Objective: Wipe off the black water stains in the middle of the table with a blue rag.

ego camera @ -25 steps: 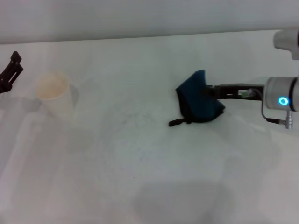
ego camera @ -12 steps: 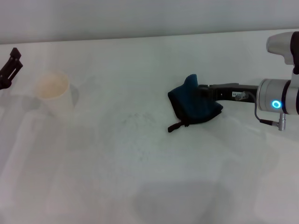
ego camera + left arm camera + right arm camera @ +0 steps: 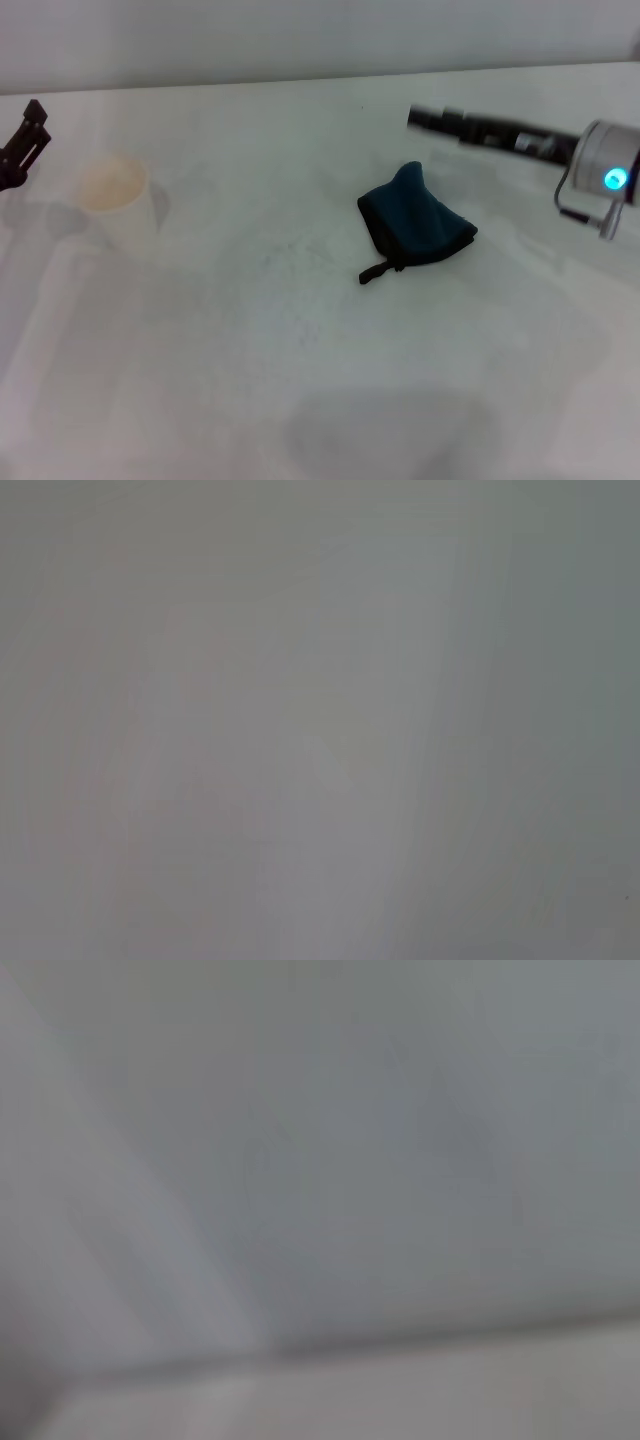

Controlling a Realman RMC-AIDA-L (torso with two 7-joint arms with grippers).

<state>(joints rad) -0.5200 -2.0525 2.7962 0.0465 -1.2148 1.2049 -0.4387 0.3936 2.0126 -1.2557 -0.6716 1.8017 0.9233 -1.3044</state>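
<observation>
One blue rag [image 3: 415, 228] lies bunched on the white table [image 3: 300, 400], a little right of the middle, its short black loop tab pointing toward the near-left. Nothing touches it: the right gripper [image 3: 415, 117] hangs clear behind it, toward the far edge, and its blurred tip leaves me unable to tell whether the fingers are spread or closed. One white paper cup [image 3: 118, 203] stands well apart at the left, near the parked left gripper [image 3: 25, 145] at the left edge, its fingers also unreadable. Wide bare tabletop runs between cup and rag and across the whole near side. The left wrist view shows only flat grey, probably the wall; the right one also shows an edge, probably between wall and table.
</observation>
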